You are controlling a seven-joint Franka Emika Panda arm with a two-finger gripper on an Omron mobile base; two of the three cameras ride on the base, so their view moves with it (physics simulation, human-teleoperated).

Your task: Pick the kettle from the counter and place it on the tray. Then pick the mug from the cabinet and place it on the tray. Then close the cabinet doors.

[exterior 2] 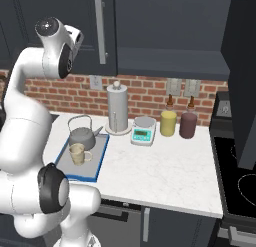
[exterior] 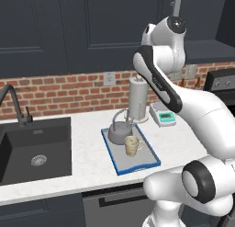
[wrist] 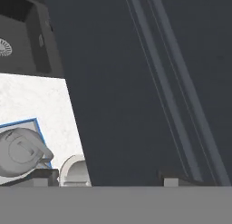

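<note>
Pincer (wrist: 106, 177): two dark fingertips low in the hand view, standing wide apart with nothing between them.
Fingertips (wrist: 45, 175): one over the counter edge, the other against the door panel.
Cabinet door (wrist: 136, 82): dark navy-charcoal panel right in front of the hand camera, its long moulding lines running slantwise.
Door handle (exterior 2: 101, 30): long vertical silver bar on the upper cabinet front, just beside the arm's upper joint in the right base view.
Kettle (exterior: 119, 132): squat grey metal body with thin arched loop handle, sitting on the far end of the tray.
Mug (exterior: 132, 146): cream-beige, upright, on the tray just in front of the kettle.
Tray (exterior: 120, 167): grey, blue-rimmed, lying on the counter right of the sink.
Counter (exterior 2: 165, 166): white veined worktop.
Sink (exterior: 34, 150): black basin with a dark tap behind it.
Tall grey cylinder (exterior 2: 117, 111): knob-topped, behind the tray by the brick wall.
Kitchen scale (exterior 2: 143, 131): white-teal, beside the cylinder.
Yellow cylinder (exterior 2: 168, 122): right of the scale.
Maroon cylinder (exterior 2: 188, 124): just beside the yellow one.
</note>
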